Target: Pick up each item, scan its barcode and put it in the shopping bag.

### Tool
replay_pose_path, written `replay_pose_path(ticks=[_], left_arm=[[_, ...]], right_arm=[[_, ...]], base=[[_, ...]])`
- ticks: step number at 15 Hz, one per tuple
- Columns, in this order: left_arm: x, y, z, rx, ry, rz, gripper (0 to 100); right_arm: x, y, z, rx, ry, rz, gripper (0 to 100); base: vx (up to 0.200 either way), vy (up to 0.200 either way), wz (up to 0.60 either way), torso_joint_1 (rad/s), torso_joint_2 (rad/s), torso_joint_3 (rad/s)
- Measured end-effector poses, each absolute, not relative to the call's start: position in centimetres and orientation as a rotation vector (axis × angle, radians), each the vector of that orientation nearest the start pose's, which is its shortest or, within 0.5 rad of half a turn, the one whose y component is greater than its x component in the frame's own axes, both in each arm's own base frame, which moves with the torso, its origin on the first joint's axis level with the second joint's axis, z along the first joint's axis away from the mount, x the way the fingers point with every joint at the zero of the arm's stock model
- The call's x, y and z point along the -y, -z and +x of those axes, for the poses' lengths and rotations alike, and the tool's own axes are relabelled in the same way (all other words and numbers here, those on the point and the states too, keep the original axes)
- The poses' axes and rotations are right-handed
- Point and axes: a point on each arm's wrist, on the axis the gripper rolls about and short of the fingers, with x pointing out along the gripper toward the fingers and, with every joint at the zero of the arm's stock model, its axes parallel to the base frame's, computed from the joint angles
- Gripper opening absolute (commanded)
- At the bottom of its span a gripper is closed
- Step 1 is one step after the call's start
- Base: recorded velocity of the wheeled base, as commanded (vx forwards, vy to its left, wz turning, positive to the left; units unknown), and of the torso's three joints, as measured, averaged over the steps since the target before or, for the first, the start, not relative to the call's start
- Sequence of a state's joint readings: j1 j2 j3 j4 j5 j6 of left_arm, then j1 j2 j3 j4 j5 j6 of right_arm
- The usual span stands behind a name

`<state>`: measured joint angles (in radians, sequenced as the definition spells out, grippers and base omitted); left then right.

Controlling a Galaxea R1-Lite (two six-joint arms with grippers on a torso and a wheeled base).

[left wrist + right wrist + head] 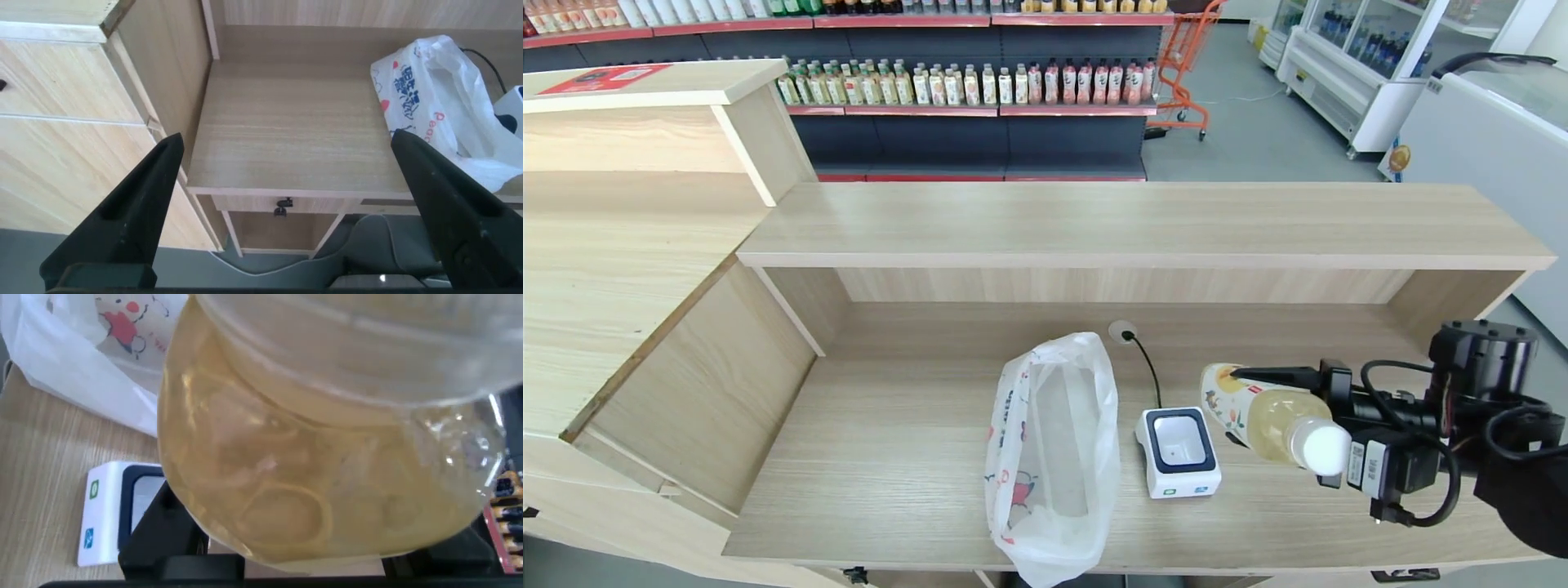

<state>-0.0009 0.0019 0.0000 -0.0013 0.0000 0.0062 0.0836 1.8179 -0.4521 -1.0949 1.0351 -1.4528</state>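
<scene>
right hand pinching tilted bottle just beside white scanner, shopping bag on tabletop, left hand spread wide

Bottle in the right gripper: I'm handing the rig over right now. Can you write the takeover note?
Right gripper: shut on the drink bottle, held tilted above the counter, just right of the barcode scanner.
Left gripper: open, empty, over the counter's left front edge.
Shopping bag: lying open on the counter, left of the scanner; no item seen inside.
Done: bottle picked up. Whether it has been scanned cannot be told.
Left: show its barcode to the scanner, then put it in the bag.
</scene>
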Motion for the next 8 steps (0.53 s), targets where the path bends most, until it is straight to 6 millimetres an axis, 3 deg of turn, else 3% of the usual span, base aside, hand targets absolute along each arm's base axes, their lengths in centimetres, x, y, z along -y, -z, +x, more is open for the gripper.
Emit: replay_pose_path(ticks=[8], left_arm=[[0.0,-7.6,-2.3,-0.001,0.002,0.006,100]], right_arm=[[-4.5,-6.5,28.5,0.522,-1.139,-1.160,0]], base=[[0.000,0.000,0.00,0.000,0.00,0.000]])
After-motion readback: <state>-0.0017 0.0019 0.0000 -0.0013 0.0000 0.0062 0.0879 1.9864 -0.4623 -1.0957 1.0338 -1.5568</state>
